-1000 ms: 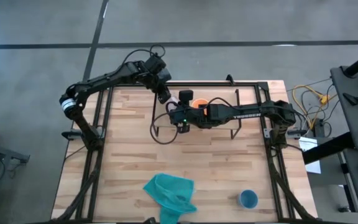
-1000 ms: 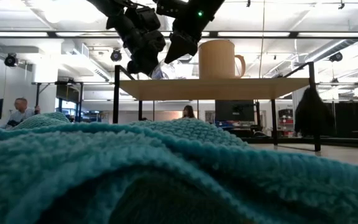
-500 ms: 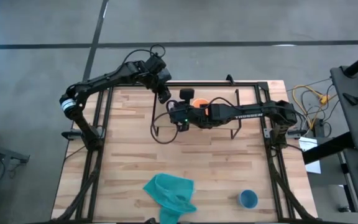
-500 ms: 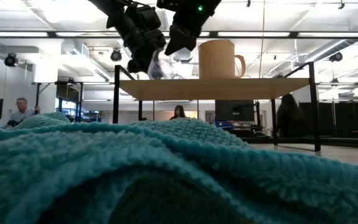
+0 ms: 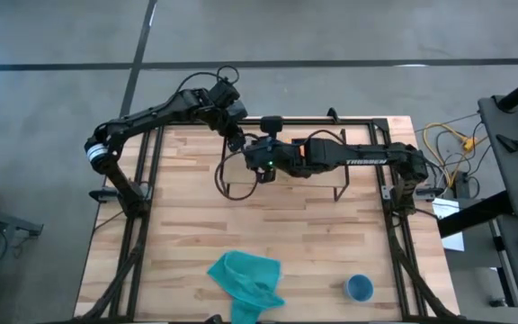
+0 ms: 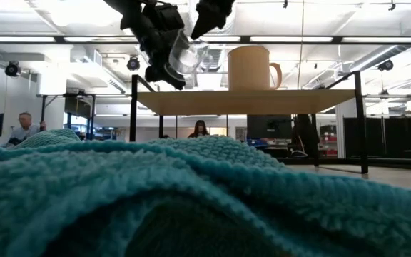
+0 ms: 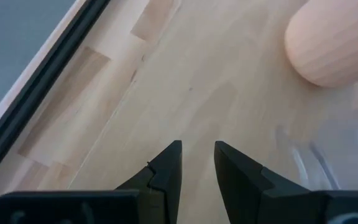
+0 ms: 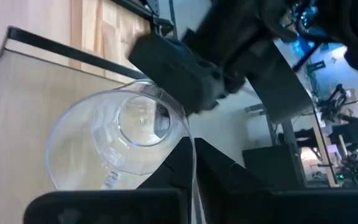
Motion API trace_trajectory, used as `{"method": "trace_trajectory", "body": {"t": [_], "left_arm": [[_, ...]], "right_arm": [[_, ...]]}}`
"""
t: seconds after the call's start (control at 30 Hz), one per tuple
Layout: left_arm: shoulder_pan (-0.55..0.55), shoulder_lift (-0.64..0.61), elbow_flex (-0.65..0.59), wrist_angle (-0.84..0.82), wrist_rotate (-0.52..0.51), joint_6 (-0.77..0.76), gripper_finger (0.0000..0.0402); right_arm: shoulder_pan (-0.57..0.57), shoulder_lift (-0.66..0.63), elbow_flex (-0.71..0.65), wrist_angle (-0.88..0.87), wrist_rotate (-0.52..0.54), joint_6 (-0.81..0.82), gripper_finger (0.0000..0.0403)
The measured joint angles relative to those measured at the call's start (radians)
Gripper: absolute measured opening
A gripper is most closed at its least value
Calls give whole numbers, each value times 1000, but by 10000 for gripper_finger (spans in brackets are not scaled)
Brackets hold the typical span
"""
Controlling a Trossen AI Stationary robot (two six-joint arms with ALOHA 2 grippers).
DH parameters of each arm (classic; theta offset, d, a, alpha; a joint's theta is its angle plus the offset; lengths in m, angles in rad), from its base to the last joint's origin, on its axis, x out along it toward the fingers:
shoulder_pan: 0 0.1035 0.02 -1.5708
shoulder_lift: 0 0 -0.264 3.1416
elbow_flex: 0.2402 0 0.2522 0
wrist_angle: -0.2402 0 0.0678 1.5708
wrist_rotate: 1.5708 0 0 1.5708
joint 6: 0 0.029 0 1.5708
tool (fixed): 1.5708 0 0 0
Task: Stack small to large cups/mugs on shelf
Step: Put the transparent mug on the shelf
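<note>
**Glass cup lifted clear of the shelf, tilted in the right gripper**

Grey concrete floor surrounds the wooden table [image 5: 187, 225] in the high view. Both arms meet over the shelf [image 5: 322, 180] at the table's far side. The left gripper [image 5: 237, 139] sits by the shelf's left end, and the right gripper [image 5: 257, 164] reaches in from the right, just beside it. The right arm now covers the spot where the orange mug showed half a second ago. A teal cloth [image 5: 245, 281] and the blue cup [image 5: 359, 288] lie at the near edge, well apart from each other, both where they were.

From the low view, the cloth [image 6: 191, 200] fills the foreground. Behind it the shelf [image 6: 248, 101] carries the orange mug [image 6: 252, 68] upright. The glass cup [image 6: 184, 51] hangs tilted above the shelf's left end, off the board — higher than half a second ago. The two grippers crowd it from above; which fingers touch it cannot be told here.

The left wrist view shows the left gripper [image 7: 197, 163] with only a narrow gap between its fingers and nothing in that gap. The mug [image 7: 331, 43] is ahead, and the glass cup [image 7: 328, 162] shows faintly to one side.

The right wrist view has the right gripper [image 8: 194, 163] pinched on the rim of the glass cup [image 8: 117, 146] — its mouth faces the camera, with the shelf [image 8: 36, 118] behind.
</note>
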Motion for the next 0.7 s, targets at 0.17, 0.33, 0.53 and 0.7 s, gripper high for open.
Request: {"method": "trace_trajectory", "body": {"t": [0.17,0.33,0.53,0.7], "left_arm": [[3,-9,21,0,-16,3,81],[14,-56,39,1,-33,21,81],[15,-175,39,-10,-37,71,81],[5,-314,39,-17,-37,102,81]], "right_arm": [[0,0,98,-144,-115,87,8],[1,0,138,-223,-147,120,8],[1,-1,132,-266,-161,143,8],[1,-1,126,-267,-207,146,8]]}}
